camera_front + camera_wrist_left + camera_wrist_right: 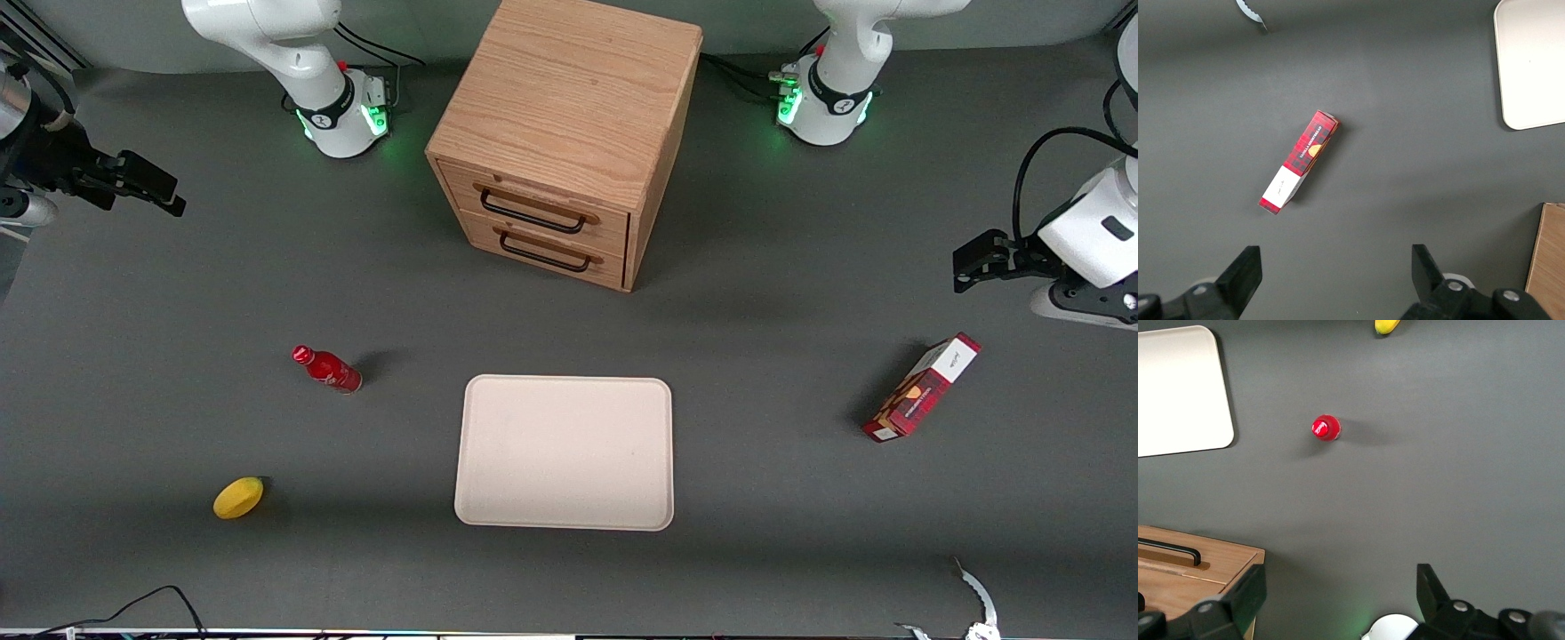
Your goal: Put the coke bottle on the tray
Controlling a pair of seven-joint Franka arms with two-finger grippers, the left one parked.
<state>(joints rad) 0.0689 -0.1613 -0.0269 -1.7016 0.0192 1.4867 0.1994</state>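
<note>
Claw point(1338, 597) gapes high above the upright coke bottle point(327, 369), apart from the tray point(480, 498).

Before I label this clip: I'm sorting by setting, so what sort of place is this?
Likely a robot lab tabletop: bolted arm bases, staged props like the bottle and tray, and the open gripper high above the working arm's end.

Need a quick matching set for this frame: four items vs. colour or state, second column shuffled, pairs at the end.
Things:
1. coke bottle
2. tray
3. gripper
4. lemon

States:
A. yellow, nearest the front camera
B. open, holding nothing, at the working arm's end of the table
C. red, upright on the table beside the tray
D. pale cream, nothing on it

Pairs: 1-C, 2-D, 3-B, 4-A
</note>
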